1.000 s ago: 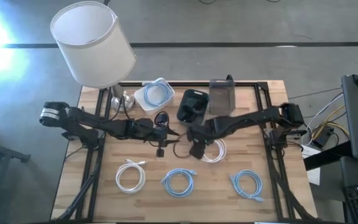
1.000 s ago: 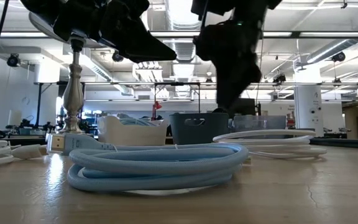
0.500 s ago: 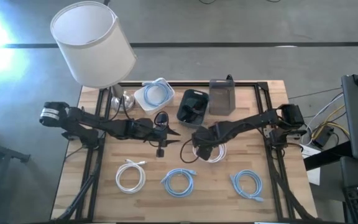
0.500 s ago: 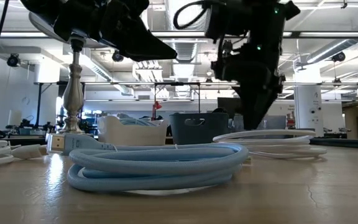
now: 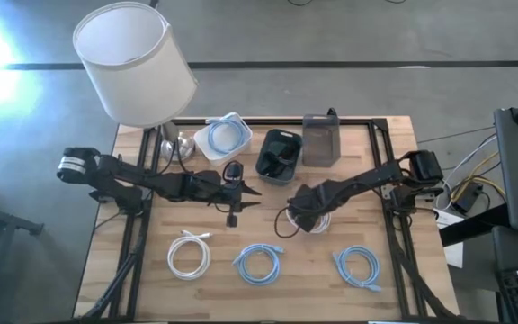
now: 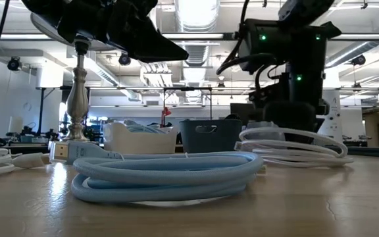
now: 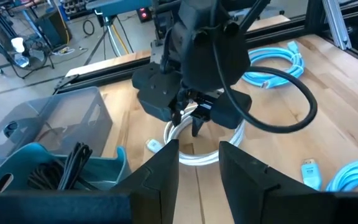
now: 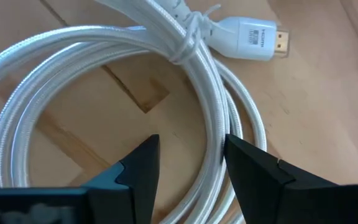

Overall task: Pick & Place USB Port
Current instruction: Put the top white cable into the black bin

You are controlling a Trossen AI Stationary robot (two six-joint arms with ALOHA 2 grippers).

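White cable coil [image 5: 316, 219] lies flat on the bench [image 5: 394, 247], right of centre, w/ its white plug [image 8: 252, 38] resting on the wood beside the loops. Largest item on the bench is the lamp [image 5: 135, 65] at the back left corner. Next, along the back edge: grey bin [image 5: 321, 139], dark blue bin [image 5: 279, 155], white tray [image 5: 223, 137] holding a blue cable. Front row: white coil [image 5: 189, 254], blue coil [image 5: 259, 263], another blue coil [image 5: 358, 267]. Right hand [image 8: 188, 163] sits low over the white cable coil, fingers apart, straddling one side of the loops, not clamped on them. Left hand [image 7: 197, 163] hangs above bench centre, well apart from the coil, fingers part-way apart, nothing between them.
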